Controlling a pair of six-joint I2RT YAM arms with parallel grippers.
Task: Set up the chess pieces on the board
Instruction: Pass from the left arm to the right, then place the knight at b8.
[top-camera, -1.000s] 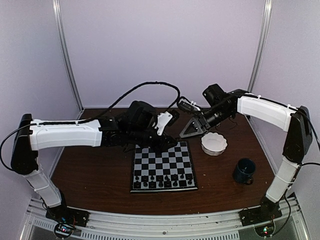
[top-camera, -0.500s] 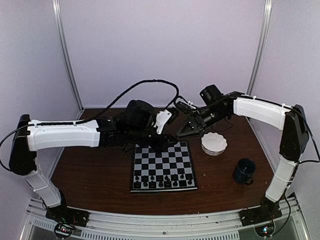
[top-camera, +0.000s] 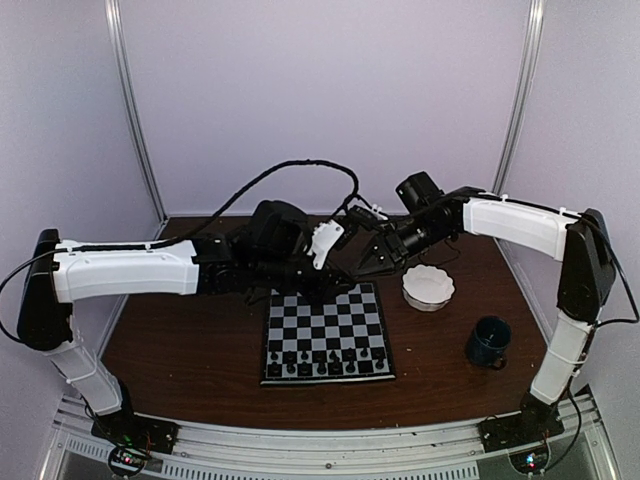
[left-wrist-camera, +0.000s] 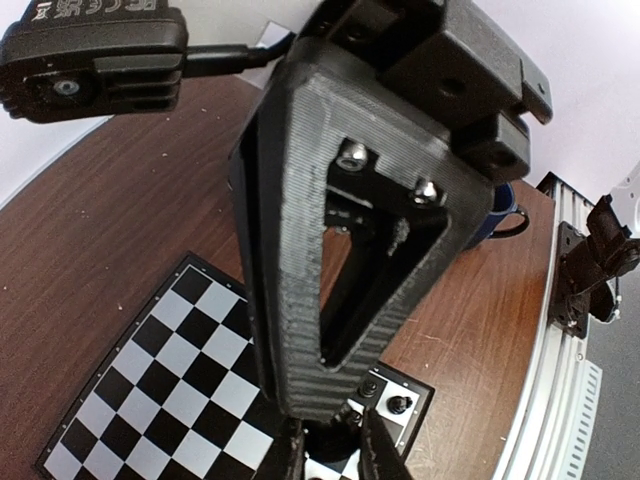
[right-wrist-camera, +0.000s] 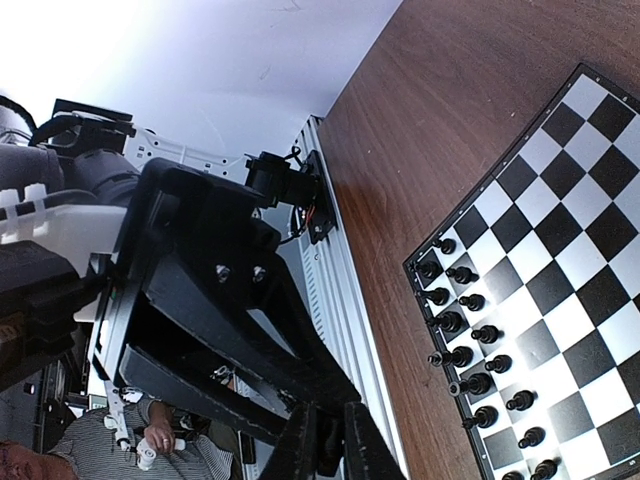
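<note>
The board (top-camera: 322, 316) lies mid-table, with two rows of black chess pieces (top-camera: 325, 361) along its near side. Both grippers meet tip to tip above its far edge. My left gripper (top-camera: 343, 282) is shut on a small dark chess piece (left-wrist-camera: 335, 440), seen between its fingers (left-wrist-camera: 285, 455) in the left wrist view. The right gripper (top-camera: 360, 268) reaches in from the right, and its black triangular frame (left-wrist-camera: 330, 220) fills that view. In the right wrist view my right gripper (right-wrist-camera: 328, 450) is closing at the left gripper's tips, above the board (right-wrist-camera: 570, 200) and its rows of pieces (right-wrist-camera: 470, 330).
A white scalloped bowl (top-camera: 428, 287) stands right of the board's far corner. A dark blue mug (top-camera: 488, 341) sits nearer the front right. A metal rail (top-camera: 320, 445) runs along the table's near edge. Purple walls enclose the back and sides.
The right arm has moved left toward the left gripper, and its jaws have gone from half open to nearly shut at the left gripper's tips. The left arm has stayed still.
</note>
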